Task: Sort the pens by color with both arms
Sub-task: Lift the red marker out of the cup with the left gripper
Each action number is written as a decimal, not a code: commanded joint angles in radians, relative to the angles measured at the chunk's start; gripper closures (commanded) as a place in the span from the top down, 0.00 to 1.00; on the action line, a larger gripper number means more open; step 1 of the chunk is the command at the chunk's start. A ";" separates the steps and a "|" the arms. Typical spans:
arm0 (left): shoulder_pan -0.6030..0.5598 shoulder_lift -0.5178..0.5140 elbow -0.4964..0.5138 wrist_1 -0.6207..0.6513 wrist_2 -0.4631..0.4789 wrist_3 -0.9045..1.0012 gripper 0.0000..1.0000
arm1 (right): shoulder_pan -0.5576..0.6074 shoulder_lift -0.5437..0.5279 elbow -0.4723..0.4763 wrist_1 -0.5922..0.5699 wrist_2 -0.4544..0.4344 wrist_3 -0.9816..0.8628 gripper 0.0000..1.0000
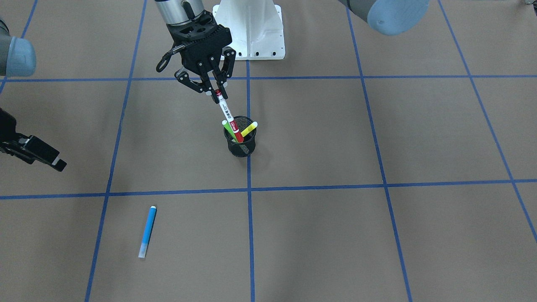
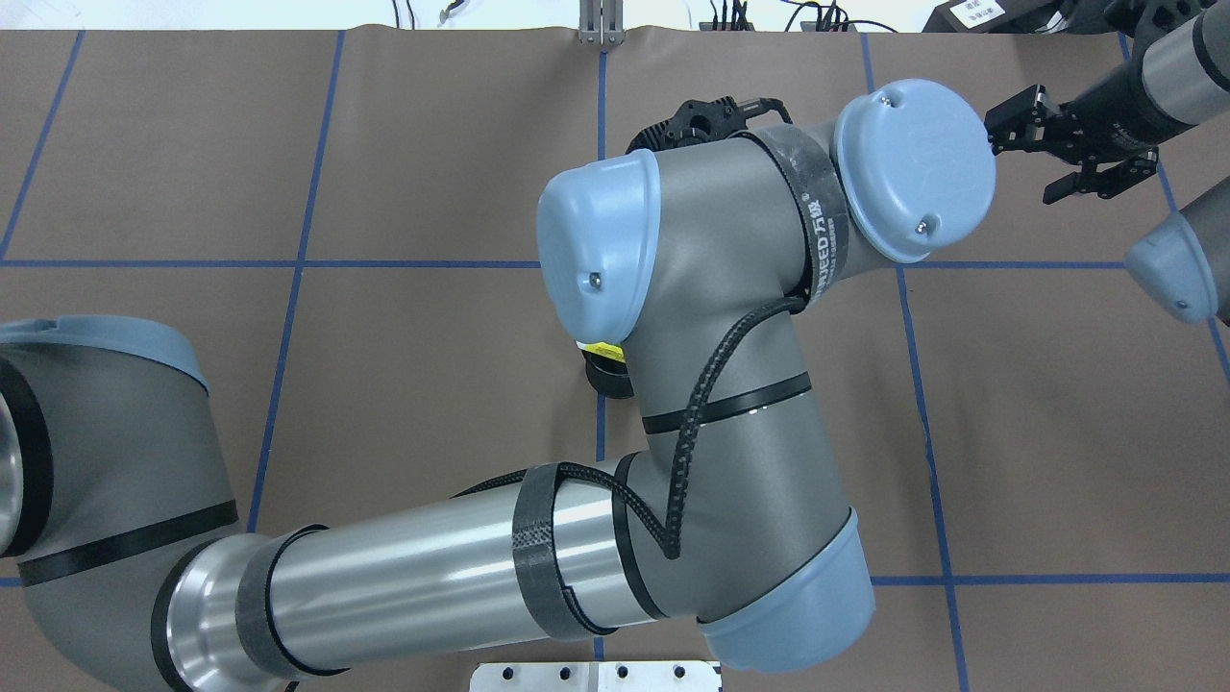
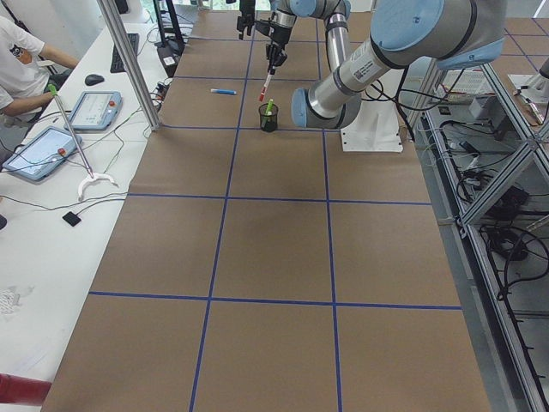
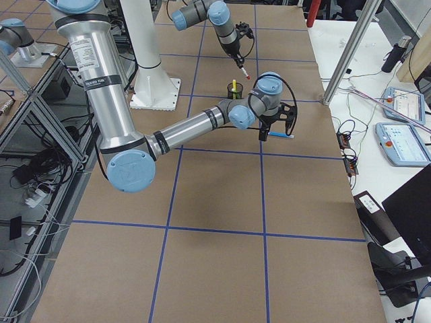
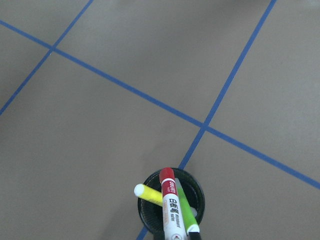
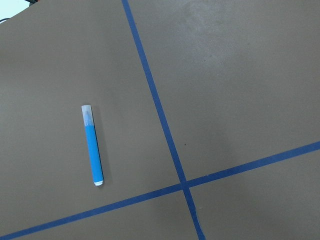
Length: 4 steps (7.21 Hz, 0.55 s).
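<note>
The left tool is pinching the top of the red pen, holding it tilted over the cup, which is holding the green pen and yellow pen. The right tool is hanging with its fingers spread and empty. The blue pen is lying on the tabletop, well apart from the cup.

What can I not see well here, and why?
Overhead view: the left arm covers the left gripper and most of the cup and its pens.
Front view: the edge cuts off part of the right gripper.
Front view: the red-capped pen has print too small to read.
Front view: the cup hides the lower ends of the green pen and yellow pen.
</note>
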<state>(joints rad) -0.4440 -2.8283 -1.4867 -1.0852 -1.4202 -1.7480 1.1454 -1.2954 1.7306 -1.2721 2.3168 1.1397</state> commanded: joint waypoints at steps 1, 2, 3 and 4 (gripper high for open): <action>-0.010 0.108 0.133 -0.523 0.119 0.054 0.00 | -0.033 0.013 -0.003 0.019 -0.036 -0.012 1.00; -0.015 0.109 0.310 -0.802 0.130 0.111 0.00 | -0.062 0.024 -0.006 0.049 -0.095 0.000 1.00; -0.039 0.109 0.395 -0.963 0.142 0.184 0.00 | -0.070 0.025 -0.008 0.054 -0.117 -0.001 1.00; -0.050 0.109 0.448 -0.988 0.151 0.233 0.00 | -0.070 0.024 -0.008 0.053 -0.116 0.002 1.00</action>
<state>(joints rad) -0.4766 -2.7226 -1.1343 -1.9487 -1.2842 -1.5853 1.0827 -1.2728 1.7238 -1.2245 2.2158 1.1383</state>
